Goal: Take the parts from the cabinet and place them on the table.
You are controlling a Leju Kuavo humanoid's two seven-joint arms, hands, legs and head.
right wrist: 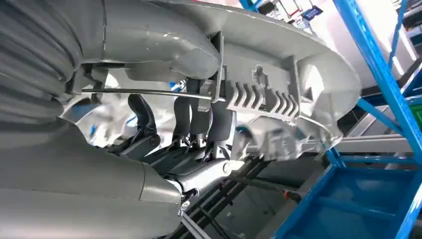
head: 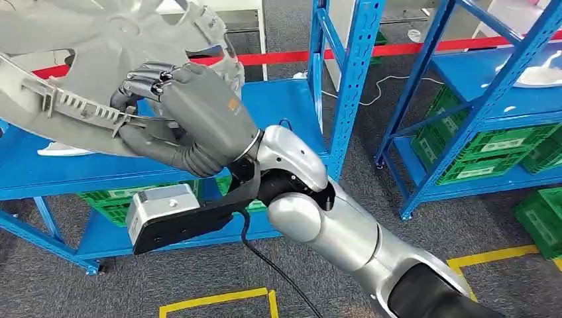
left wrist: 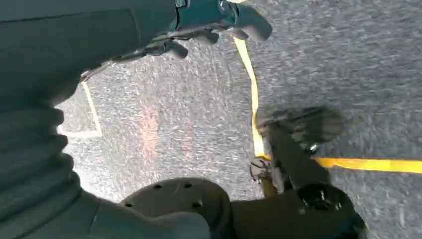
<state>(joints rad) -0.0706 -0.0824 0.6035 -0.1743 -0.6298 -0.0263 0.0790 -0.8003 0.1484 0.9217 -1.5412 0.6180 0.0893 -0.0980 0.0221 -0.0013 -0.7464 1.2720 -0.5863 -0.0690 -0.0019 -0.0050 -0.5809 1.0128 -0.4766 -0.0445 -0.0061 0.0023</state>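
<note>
A large grey wheel-cover part (head: 99, 40) with a ribbed rim is held up at the upper left of the head view, above the blue cabinet shelf (head: 285, 106). My right hand (head: 185, 119) grips its rim, fingers curled over the edge and thumb underneath. In the right wrist view the dark fingers (right wrist: 199, 119) wrap over the part's rim (right wrist: 278, 55). My left hand (left wrist: 149, 30) hangs over the carpet and holds nothing, its fingers loosely apart.
A white part (head: 63, 151) lies on the same shelf under the held one, and another (head: 540, 69) sits on the blue rack at right. Green crates (head: 490, 152) fill the lower shelves. Blue uprights (head: 351, 79) stand close by. Yellow tape (head: 219, 299) marks the carpet.
</note>
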